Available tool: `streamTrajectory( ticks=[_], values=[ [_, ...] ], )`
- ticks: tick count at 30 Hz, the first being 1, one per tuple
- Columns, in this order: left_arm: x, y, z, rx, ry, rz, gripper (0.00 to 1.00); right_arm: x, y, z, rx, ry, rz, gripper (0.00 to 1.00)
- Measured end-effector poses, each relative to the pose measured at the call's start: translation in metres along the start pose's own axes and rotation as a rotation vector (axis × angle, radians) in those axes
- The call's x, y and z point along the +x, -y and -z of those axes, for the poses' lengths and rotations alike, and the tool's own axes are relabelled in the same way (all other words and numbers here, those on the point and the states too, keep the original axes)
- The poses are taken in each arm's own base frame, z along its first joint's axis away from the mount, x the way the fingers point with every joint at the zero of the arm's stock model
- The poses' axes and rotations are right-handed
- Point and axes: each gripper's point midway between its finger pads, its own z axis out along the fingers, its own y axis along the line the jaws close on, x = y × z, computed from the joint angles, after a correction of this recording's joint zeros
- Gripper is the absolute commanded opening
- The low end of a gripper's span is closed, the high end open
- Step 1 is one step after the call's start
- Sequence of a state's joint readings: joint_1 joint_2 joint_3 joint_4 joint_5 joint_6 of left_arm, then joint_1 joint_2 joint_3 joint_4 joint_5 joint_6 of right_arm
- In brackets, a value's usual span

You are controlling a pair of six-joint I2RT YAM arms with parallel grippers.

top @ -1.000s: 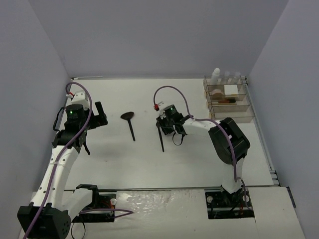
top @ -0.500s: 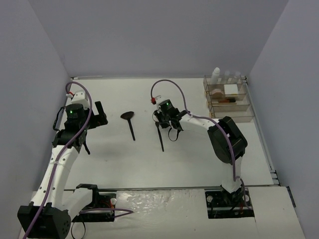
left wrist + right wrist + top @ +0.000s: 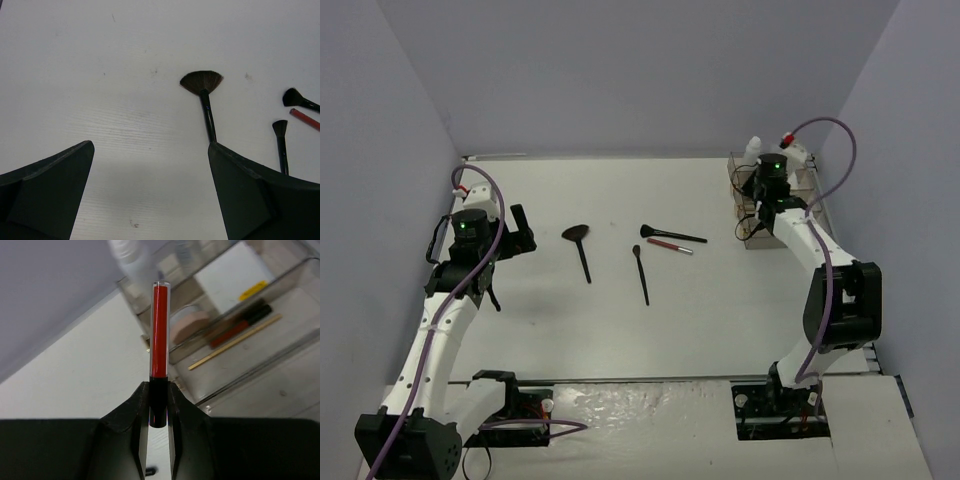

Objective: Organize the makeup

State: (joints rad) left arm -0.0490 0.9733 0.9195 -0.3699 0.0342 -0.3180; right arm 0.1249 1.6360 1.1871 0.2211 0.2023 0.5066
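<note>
My right gripper (image 3: 159,390) is shut on the black cap of a red tube (image 3: 160,330), held upright just in front of the clear organizer (image 3: 280,355). In the top view the right gripper (image 3: 756,215) is at the organizer's left side. The organizer holds a pink compact (image 3: 189,322), a tan pencil (image 3: 235,342), a white pad (image 3: 235,275) and a clear bottle (image 3: 127,255). A fan brush (image 3: 578,240), a thin brush (image 3: 641,272), another brush (image 3: 670,234) and a red pencil (image 3: 669,245) lie on the table. My left gripper (image 3: 520,228) is open and empty, left of the fan brush (image 3: 202,82).
The organizer (image 3: 775,200) stands at the far right against the right wall. The table (image 3: 620,330) is white, with walls on three sides.
My right arm has swung from the table's middle to the organizer with the red tube. A brush and a red pencil now show where it was. The left arm has not moved.
</note>
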Motion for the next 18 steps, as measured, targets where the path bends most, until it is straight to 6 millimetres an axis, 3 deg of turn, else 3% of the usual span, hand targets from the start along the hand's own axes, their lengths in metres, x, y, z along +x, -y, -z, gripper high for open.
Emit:
streamTrajectory(
  ticks=[2, 6, 10, 14, 18],
  values=[
    [0.000, 0.000, 0.000, 0.000, 0.000, 0.000, 0.97, -0.008, 0.041, -0.011, 0.098, 0.015, -0.106, 0.00],
    [0.000, 0.000, 0.000, 0.001, 0.000, 0.000, 0.97, -0.004, 0.086, -0.032, 0.203, 0.006, -0.279, 0.00],
    [0.000, 0.001, 0.000, 0.003, -0.001, 0.000, 0.97, 0.015, 0.112, -0.051, 0.269, -0.034, -0.374, 0.00],
    [0.000, 0.001, 0.000, 0.004, -0.001, 0.000, 0.97, 0.028, 0.123, -0.065, 0.297, -0.061, -0.442, 0.01],
    [0.000, 0.001, 0.000, 0.003, -0.001, 0.000, 0.97, 0.033, 0.121, -0.076, 0.291, -0.082, -0.490, 0.21]
  ],
)
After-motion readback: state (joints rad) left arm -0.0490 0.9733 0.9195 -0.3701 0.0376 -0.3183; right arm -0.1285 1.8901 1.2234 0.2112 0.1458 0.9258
